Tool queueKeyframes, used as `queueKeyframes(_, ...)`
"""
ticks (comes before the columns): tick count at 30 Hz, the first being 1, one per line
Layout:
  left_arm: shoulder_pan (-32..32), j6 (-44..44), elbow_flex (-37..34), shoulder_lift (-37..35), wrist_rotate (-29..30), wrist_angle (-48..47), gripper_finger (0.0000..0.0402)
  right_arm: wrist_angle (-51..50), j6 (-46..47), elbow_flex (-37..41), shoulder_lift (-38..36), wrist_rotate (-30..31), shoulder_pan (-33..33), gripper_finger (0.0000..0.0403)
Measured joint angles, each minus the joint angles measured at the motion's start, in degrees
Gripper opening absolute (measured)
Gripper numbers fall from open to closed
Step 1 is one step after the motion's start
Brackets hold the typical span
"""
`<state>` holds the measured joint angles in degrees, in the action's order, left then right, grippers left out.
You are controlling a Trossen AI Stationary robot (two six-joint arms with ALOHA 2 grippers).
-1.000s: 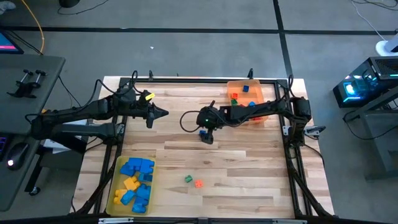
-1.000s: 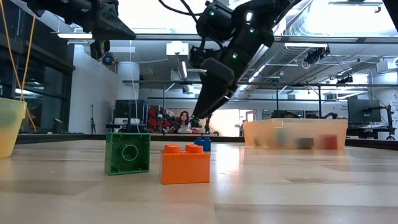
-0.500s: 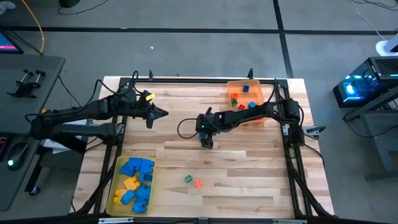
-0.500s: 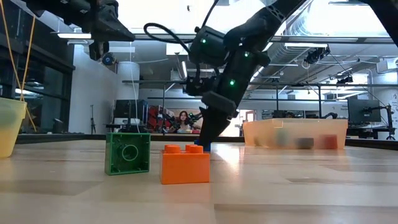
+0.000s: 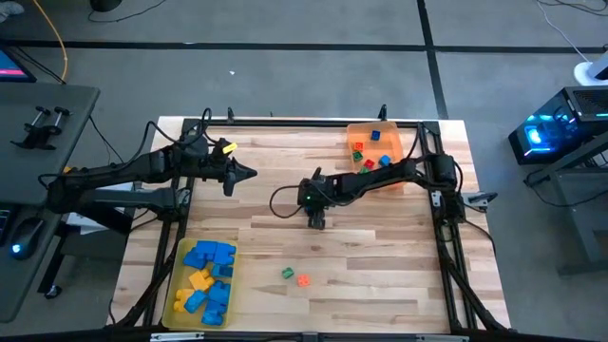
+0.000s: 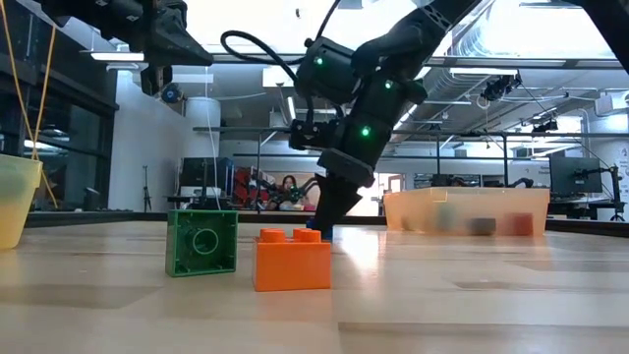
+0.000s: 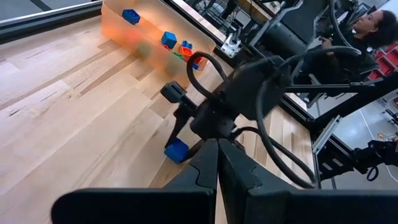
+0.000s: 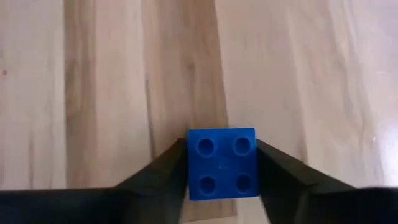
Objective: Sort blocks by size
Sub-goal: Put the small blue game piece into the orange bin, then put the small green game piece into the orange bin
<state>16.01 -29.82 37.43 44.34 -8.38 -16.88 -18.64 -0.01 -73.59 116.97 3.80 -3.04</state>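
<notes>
Your right end effector [image 8: 221, 177] is down on the tabletop [image 5: 380, 256] near its middle, on the side of the orange tray [image 5: 377, 142] that faces the table centre, and its two fingers [image 8: 163, 171] sit flush against opposite sides of a small blue block [image 8: 221, 163], pinching it with the studs facing up. From the low view the block seems to rest on the wood, so the step in hand looks like securing the pinch before the lift. To do it well, keep the block centred between the fingers as it is now, let the grip seat fully, then rise straight up before swinging toward the orange tray, where other small cubes [image 5: 359, 152] already lie. Clear the tray's wall with margin and release low inside it. Your left end effector [image 5: 249, 173] hangs pressed together and empty, well off to the far side of the blue block from the orange tray; leave it there. A green block [image 5: 287, 274] and an orange block [image 5: 303, 280] lie close together farther from the orange tray, toward the front edge. The yellow tray [image 5: 201, 280] with the larger blocks [image 5: 209, 256] is at the front left corner.
</notes>
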Motion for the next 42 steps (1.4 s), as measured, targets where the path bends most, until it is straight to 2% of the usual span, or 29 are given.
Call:
queueKeyframes(2, 0.01, 0.02, 0.00, 0.00, 0.00, 0.00, 0.0000, -1.46, -0.06, -0.94, -0.08, 0.48, 0.23, 0.0135)
queueKeyframes(6, 0.02, 0.04, 0.00, 0.01, 0.00, -0.03, 0.0000, -7.25, -0.61, -3.84, -1.52, 3.62, -0.36, 0.0136)
queueKeyframes(10, 0.02, 0.06, 0.01, 0.00, 0.00, -0.02, 0.0000, -15.17, -1.99, -5.22, -7.10, 10.18, -2.04, 0.0136)
queueKeyframes(13, 0.02, 0.04, 0.00, 0.01, 0.00, -0.07, 0.0000, -21.48, 0.02, -3.03, -12.40, 15.87, -4.99, 0.0136)
queueKeyframes(17, 0.00, 0.05, 0.00, 0.01, 0.00, -0.50, 0.0000, -29.28, 7.36, 2.69, -22.36, 23.50, -10.04, 0.0136)
queueKeyframes(20, 0.00, 0.07, 0.00, 0.01, 0.00, -1.47, 0.0000, -35.07, 17.86, 8.67, -30.80, 28.96, -13.53, 0.0136)
queueKeyframes(22, 0.00, 0.93, 0.00, 0.02, 0.00, -1.79, 0.0000, -37.66, 25.87, 12.25, -36.56, 30.27, -16.03, 0.0139)
queueKeyframes(24, 0.02, 1.83, 0.00, 0.02, 0.02, -1.79, 0.0000, -37.83, 32.81, 15.57, -41.24, 28.65, -18.22, 0.0151)
queueKeyframes(26, 0.01, 1.90, 0.00, 0.01, 0.04, -1.77, 0.0000, -36.17, 36.50, 18.05, -44.80, 23.95, -19.99, 0.0168)
queueKeyframes(30, 0.02, 1.93, 0.00, 0.01, 0.04, -1.76, 0.0000, -32.03, 35.00, 21.13, -48.22, 17.86, -21.93, 0.0202)
queueKeyframes(34, 0.00, 1.81, 0.00, 0.02, 0.04, -1.72, 0.0000, -31.49, 33.16, 21.40, -48.28, 17.03, -22.43, 0.0232)
queueKeyframes(37, 0.00, 1.58, 0.00, 0.02, 0.04, -1.70, 0.0000, -29.68, 35.51, 21.16, -48.28, 14.68, -22.53, 0.0245)
queueKeyframes(39, 0.02, 1.57, 0.00, 0.00, 0.04, -1.69, 0.0000, -25.61, 37.25, 21.10, -48.28, 9.62, -22.31, 0.0248)
queueKeyframes(42, 0.01, 1.55, 0.00, 0.01, 0.04, -1.70, 0.0000, -15.23, 37.54, 21.10, -48.28, -2.61, -20.11, 0.0249)
